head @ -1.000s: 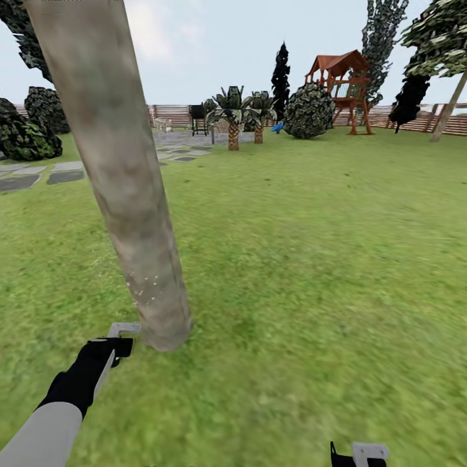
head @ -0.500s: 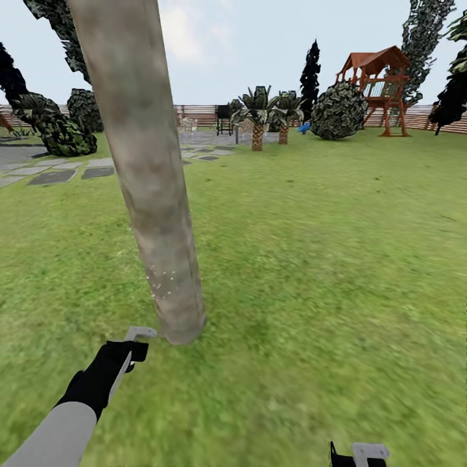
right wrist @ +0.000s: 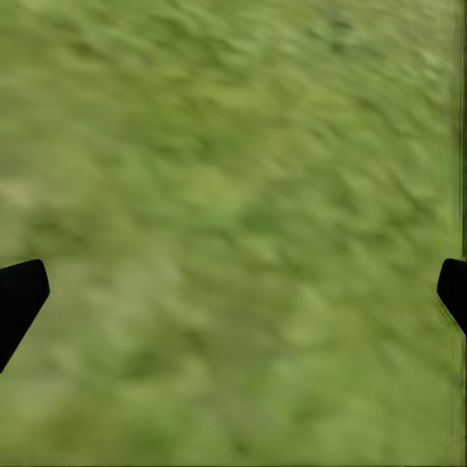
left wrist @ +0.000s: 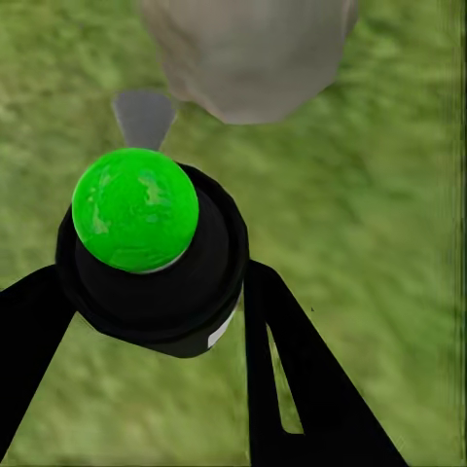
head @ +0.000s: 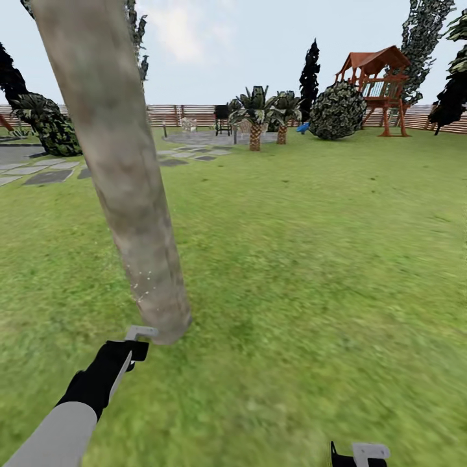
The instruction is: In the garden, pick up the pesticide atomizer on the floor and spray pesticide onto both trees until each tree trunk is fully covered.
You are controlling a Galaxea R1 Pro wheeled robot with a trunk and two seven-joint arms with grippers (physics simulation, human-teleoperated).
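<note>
Shifted leftward in view, the tree trunk (head: pixel 123 194) stands just beyond the left gripper (left wrist: pixel 146 321), fingers closed on the sprayer (left wrist: pixel 146 243); right gripper (right wrist: pixel 233 292) gapes empty; high bark risks going unsprayed.

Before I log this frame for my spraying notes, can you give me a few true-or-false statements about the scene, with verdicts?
1. The left gripper holds a sprayer with a green top. True.
2. The sprayer nozzle points toward the tree trunk. True.
3. The right gripper grips a bottle. False: its fingers are spread over bare grass.
4. White specks cover the whole trunk. False: only a low patch.
5. The playset is blue. False: reddish-brown.
</note>
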